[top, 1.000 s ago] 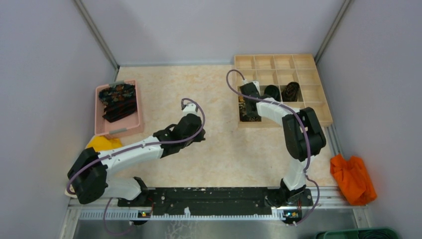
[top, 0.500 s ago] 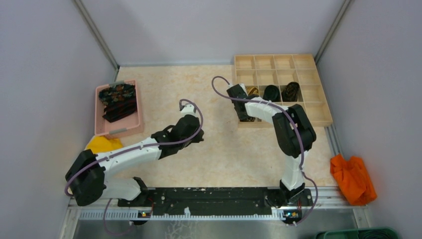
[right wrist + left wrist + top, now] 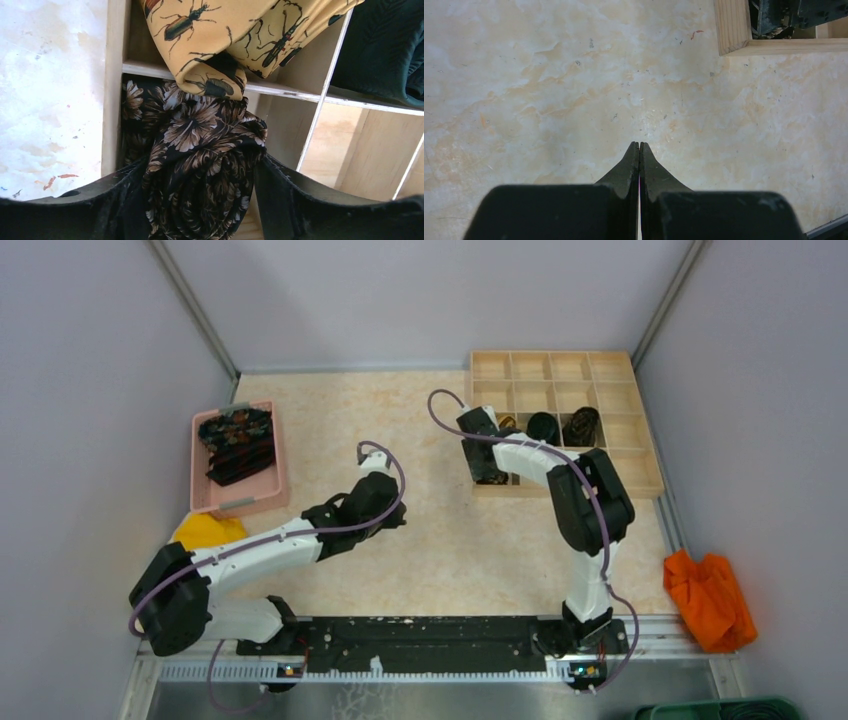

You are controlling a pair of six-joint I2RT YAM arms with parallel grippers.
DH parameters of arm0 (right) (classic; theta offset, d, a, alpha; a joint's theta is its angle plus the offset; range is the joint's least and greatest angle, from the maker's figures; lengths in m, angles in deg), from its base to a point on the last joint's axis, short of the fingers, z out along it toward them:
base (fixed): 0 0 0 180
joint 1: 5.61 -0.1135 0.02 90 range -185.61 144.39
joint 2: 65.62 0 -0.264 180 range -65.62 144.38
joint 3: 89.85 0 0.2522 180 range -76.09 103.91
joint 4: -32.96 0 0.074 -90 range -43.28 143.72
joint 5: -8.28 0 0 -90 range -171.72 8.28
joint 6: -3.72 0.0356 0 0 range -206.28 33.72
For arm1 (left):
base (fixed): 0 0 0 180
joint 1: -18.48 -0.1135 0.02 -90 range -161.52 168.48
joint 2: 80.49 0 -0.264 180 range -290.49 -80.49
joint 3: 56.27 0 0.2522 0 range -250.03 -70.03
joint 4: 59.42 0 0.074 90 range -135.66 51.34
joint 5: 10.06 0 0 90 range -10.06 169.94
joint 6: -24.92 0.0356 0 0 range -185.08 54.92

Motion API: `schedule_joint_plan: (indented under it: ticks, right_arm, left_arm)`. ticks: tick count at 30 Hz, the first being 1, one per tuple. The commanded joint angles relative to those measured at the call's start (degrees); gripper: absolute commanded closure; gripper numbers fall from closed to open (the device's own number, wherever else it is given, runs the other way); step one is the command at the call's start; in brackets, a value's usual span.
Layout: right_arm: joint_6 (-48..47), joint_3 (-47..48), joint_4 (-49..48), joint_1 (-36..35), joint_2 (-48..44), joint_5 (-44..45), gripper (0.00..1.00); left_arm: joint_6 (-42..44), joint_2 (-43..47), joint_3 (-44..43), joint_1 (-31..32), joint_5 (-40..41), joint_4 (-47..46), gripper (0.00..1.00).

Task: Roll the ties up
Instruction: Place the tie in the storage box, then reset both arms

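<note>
The right gripper [image 3: 200,172] was opening to release a rolled floral tie [image 3: 200,145], one black finger [image 3: 120,205] on each side of the black-brown roll with its tan blossoms. That roll sat in the near left corner compartment of the wooden organizer [image 3: 114,75]; whether it rested on the compartment floor could not be told. Just behind it, a golden-tan tie [image 3: 235,30] printed with beetles spilled over the divider and touched the top of the floral roll. Another dark tie [image 3: 385,45] filled the compartment to the right of the golden one. From above, two dark rolls [image 3: 563,425] stood side by side in the organizer's middle row. The left gripper [image 3: 639,147] had its fingers pressed together on nothing, pointing down at the bare marbled table [image 3: 549,90] near the organizer's corner. Well off to the left, a pink tray [image 3: 197,495] held a loose heap of dark patterned ties [image 3: 238,443].
</note>
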State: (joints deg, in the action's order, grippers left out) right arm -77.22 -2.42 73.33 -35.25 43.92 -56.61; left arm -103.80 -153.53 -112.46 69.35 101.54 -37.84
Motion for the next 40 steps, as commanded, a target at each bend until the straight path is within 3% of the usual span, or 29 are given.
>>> schedule_joint_plan:
  ticks: [1,13,16,18,40]
  right_arm:
    - [2.11,0.74,0.14,-1.32,-1.14,-5.0,0.33]
    - [2.39,2.42,1.75,-1.35,-10.22,-6.22,0.26]
    - [2.11,2.4,1.66,-1.36,-13.05,-6.81,0.11]
    - [1.87,2.42,1.97,-1.34,-14.27,-6.86,0.07]
    - [2.6,-4.63,-5.5,-1.38,-23.14,-5.14,0.04]
  left_arm:
    - [0.08,0.96,0.13,-0.48,0.45,0.85,1.0]
    - [0.18,0.33,-0.54,-0.94,-0.04,0.99,1.0]
    - [0.12,-0.29,-0.79,-0.95,-0.6,1.05,1.0]
    - [-0.05,-0.63,-0.96,-0.95,-1.03,0.97,1.0]
    - [-0.69,0.19,-0.64,-0.95,-0.76,1.63,1.0]
